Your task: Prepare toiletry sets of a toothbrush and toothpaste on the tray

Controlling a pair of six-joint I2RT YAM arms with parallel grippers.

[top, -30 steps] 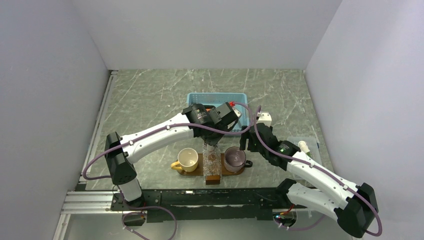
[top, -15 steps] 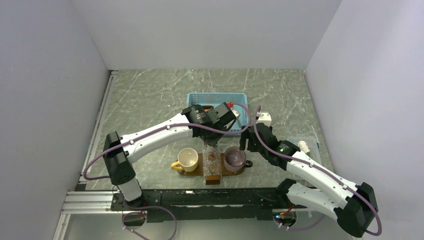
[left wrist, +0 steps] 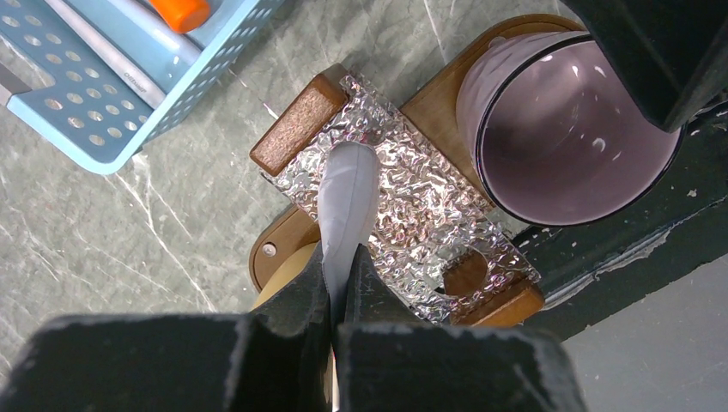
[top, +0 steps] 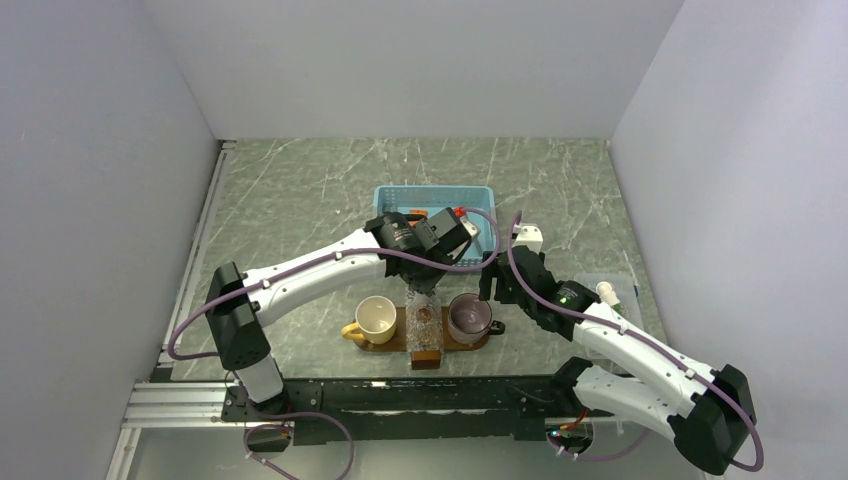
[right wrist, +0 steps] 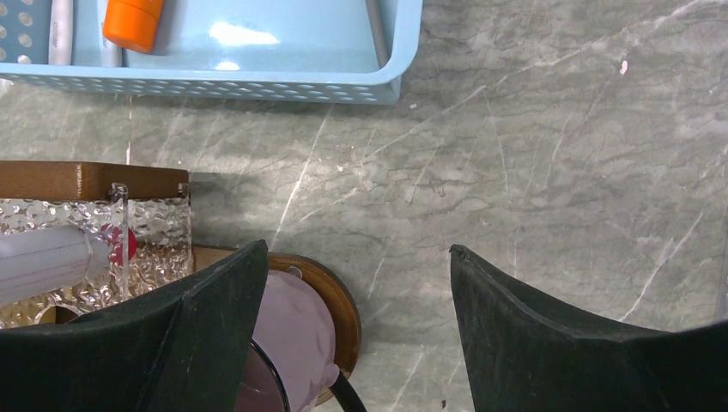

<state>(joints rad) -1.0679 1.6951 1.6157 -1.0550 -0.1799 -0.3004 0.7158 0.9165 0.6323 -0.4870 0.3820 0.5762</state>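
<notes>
Left jaws clamp the white toothpaste tube above the clear textured plastic box at mid-length of the dark-brown oblong wooden tray; right jaws stand apart near the tray's right end

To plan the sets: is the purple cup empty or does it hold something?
Empty: the left wrist view looks into the purple cup and shows only its bare bottom.

A textured clear holder on the tray is seen just below the left gripper; a blue basket is seen just beyond it; a purple cup is found beside the right gripper
</notes>
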